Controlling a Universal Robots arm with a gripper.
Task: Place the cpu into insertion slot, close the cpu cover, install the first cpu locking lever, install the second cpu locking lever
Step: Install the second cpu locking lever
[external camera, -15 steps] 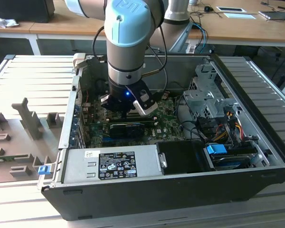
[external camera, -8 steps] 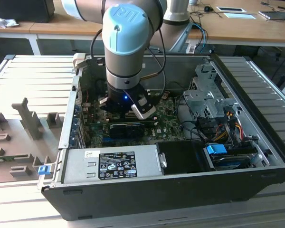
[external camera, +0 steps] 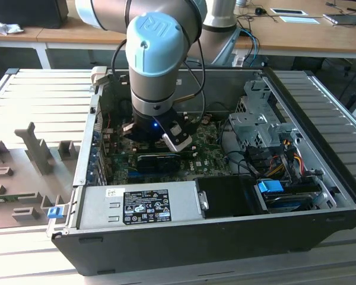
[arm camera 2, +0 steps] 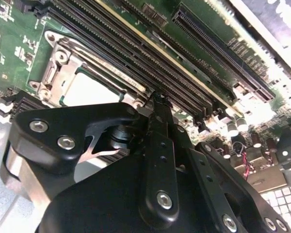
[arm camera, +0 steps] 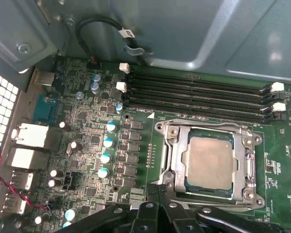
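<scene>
No print on the power supply label [external camera: 147, 206] is legible.

My fingers [arm camera: 157, 204] are black with little silver screws. My arm [external camera: 157, 53] is grey with a light blue cap. The board [arm camera: 87, 145] under me is green with tiny pale dots and lines. The cpu [arm camera: 209, 162] is pale silver-beige, and the cpu cover [arm camera: 174, 145] around it is shiny silver. At 12 o'clock from the cpu lie long black slots [arm camera: 199, 97] with white clips. The computer case [external camera: 225, 237] is black outside and grey inside.
</scene>
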